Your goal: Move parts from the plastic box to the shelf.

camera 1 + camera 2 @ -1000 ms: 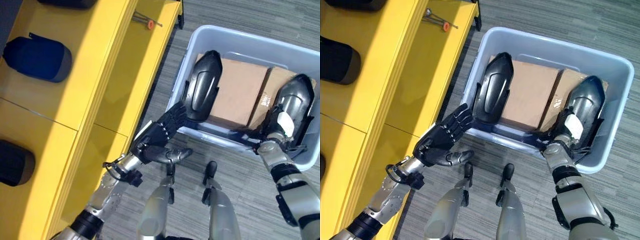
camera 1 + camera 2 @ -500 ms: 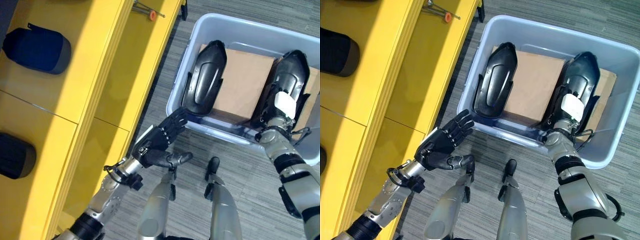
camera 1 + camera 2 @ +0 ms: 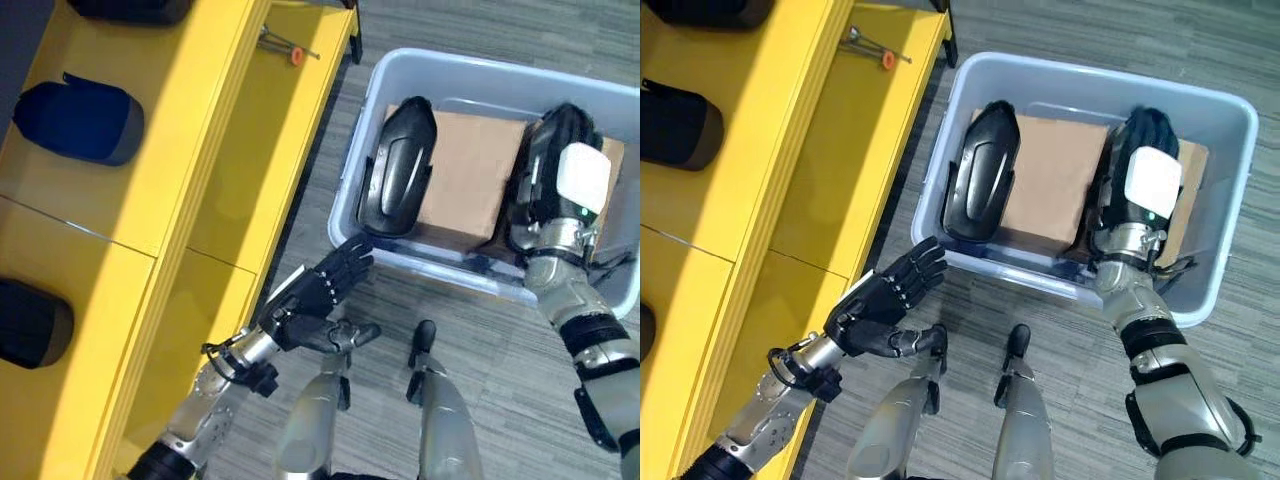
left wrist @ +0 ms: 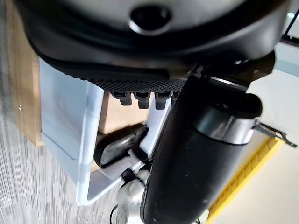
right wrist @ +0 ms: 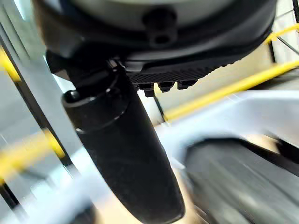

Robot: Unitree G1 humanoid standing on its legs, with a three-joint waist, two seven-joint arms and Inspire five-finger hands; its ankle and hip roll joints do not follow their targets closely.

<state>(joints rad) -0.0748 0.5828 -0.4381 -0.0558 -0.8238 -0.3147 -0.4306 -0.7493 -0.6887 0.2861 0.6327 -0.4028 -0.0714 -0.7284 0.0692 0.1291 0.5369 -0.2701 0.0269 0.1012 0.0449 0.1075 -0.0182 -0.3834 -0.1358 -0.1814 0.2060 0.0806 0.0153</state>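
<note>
Pickup step, by the look of it: the right hand (image 3: 1137, 200) is over the plastic box (image 3: 970, 75), raised above a dark moulded part (image 3: 535, 150) that stands against the cardboard (image 3: 1048, 185) in the box. Its fingers have not closed on that part; the right wrist view shows thumb and fingers running out fairly straight, with nothing clearly pinched. A second dark part (image 3: 396, 170) leans in the box well to the left of that hand, against the near wall.

The left hand (image 3: 318, 295) hangs outside the box, just short of its near wall, fingers spread and relaxed, holding nothing; the second part sits just beyond its fingertips. The yellow shelf (image 3: 215, 150) lies further to its left, with a blue part (image 3: 78, 118) and a black one (image 3: 30, 322) already in its compartments.

Next, I judge, the right hand needs a firm grip round its part, then a lift clear of the box rim before any swing towards the shelf.
</note>
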